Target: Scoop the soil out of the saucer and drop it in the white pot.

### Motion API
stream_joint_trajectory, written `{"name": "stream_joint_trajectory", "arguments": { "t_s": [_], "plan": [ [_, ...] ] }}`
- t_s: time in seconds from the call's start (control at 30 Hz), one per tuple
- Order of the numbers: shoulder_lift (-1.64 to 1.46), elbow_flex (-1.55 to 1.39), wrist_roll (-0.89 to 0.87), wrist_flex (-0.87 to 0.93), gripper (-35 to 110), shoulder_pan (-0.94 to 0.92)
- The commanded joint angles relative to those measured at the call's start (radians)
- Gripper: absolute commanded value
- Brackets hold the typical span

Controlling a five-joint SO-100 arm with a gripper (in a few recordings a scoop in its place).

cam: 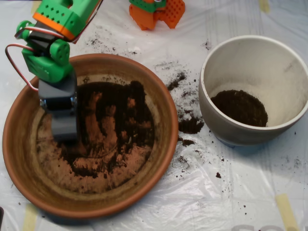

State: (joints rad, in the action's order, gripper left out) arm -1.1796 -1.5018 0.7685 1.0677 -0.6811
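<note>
The terracotta saucer (pixel 29 166) fills the left half of the overhead view. Dark soil (pixel 125 120) is smeared thinly over its floor, with bare clay streaks running through it. My grey scoop (pixel 65 132) hangs from the green and orange arm and is down inside the saucer's left part, its tip at the edge of the soil. The white pot (pixel 288 72) stands at the right, apart from the saucer, with a mound of soil (pixel 239 107) on its bottom.
Spilled soil crumbs (pixel 190 125) lie on the clear plastic sheet between saucer and pot. An orange and green robot base (pixel 156 12) sits at the top centre. Tape strips (pixel 286 211) hold the sheet at the lower right.
</note>
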Motion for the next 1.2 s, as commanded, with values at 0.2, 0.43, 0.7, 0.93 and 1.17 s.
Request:
{"name": "stream_joint_trajectory", "arguments": {
  "t_s": [0.2, 0.43, 0.7, 0.93, 1.17],
  "plan": [
    [-0.207, -0.285, 0.017, -0.11, 3, -0.044],
    [-0.235, -0.261, -0.089, -0.002, 0, 0.02],
    [-0.25, -0.054, -0.39, 0.155, 0, 0.158],
    [-0.387, -0.049, -0.489, 0.212, 0, 0.296],
    [-0.623, -0.107, -0.515, 0.276, -1, 0.423]
  ]
}}
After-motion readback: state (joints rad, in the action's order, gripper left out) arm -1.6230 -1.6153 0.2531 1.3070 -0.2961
